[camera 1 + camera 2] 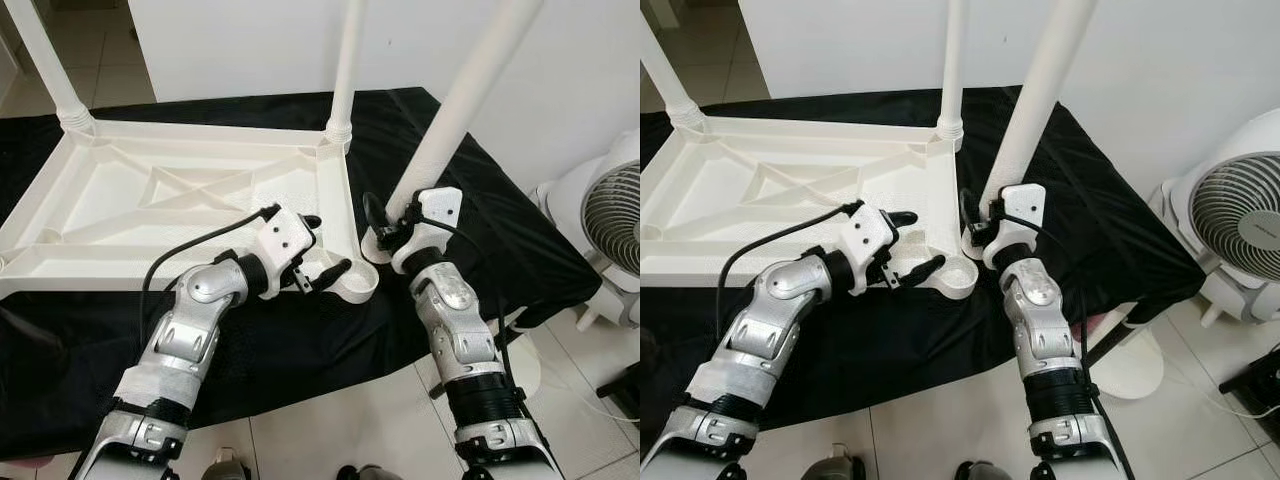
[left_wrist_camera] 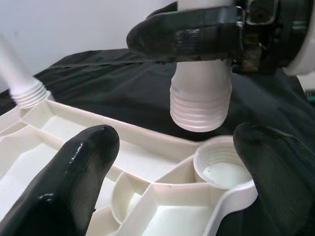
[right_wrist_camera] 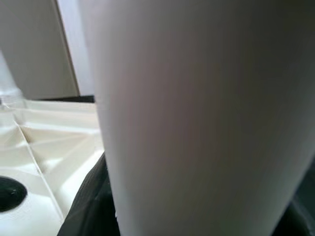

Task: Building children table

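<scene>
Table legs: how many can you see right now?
3. Two stand screwed into the tabletop's far corners, left and right; the third is held in the right claw beside the near-right socket.

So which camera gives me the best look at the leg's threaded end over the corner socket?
The left wrist view: the leg's threaded end hangs just above the open corner socket, not yet in. In the eye views the right pincer covers the threads. The right wrist view shows the smooth shaft.
</scene>
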Robot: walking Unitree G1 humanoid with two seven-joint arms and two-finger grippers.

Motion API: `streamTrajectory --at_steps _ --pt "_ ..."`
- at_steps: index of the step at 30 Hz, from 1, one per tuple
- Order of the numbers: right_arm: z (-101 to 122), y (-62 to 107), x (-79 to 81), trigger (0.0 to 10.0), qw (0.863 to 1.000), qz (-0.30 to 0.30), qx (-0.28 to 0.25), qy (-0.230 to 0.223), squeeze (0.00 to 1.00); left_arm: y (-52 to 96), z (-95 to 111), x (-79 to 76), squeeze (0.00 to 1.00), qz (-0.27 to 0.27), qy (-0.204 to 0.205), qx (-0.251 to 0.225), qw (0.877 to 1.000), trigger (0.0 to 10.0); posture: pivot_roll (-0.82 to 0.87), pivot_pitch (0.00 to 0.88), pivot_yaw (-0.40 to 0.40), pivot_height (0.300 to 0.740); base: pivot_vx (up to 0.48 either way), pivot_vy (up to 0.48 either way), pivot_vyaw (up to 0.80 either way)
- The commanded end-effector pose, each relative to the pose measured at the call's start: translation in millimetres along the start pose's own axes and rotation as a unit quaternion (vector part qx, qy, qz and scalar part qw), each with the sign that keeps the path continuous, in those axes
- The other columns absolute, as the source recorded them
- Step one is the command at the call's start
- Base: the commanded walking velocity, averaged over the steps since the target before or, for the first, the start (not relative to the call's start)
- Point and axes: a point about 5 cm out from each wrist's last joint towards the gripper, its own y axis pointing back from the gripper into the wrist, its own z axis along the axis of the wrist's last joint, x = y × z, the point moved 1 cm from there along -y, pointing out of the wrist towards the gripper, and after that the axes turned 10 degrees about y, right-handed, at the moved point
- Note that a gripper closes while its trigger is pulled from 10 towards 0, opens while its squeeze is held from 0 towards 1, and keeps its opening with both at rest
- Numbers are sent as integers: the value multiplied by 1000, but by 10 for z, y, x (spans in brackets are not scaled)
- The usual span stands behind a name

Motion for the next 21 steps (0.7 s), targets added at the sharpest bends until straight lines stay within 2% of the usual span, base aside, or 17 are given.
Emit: streamTrajectory --at_steps 1,4,10,12,14,17,18,21 --pt "7 30 10 10000 1000 5 3 1 0 20 5 36 0 68 27 -12 997 10000 100 96 -29 740 0 0 0" --pt "16 71 58 10000 1000 17 5 5 0 57 25 -52 0 83 41 -19 996 10000 104 98 -40 740 0 0 0" --pt "-57 189 136 10000 999 33 26 -2 0 178 50 -69 0 130 56 -28 990 10000 111 101 -60 740 0 0 0" --pt "-57 189 136 10000 999 33 26 -2 0 178 50 -69 0 130 56 -28 990 10000 111 101 -60 740 0 0 0" --pt "-101 244 172 10000 998 43 36 -2 0 270 42 -108 0 133 62 -23 989 10000 114 104 -70 740 0 0 0" --pt "-107 258 181 10000 998 45 39 -2 0 301 48 -130 0 133 62 -21 989 10000 115 105 -73 740 0 0 0" --pt "-104 257 185 10000 998 48 39 -1 0 339 65 -153 0 132 46 -26 990 10000 116 105 -79 740 0 0 0" --pt "-82 221 181 10000 998 49 36 0 0 416 7 -175 0 125 46 -6 991 10000 120 102 -84 740 0 0 0"
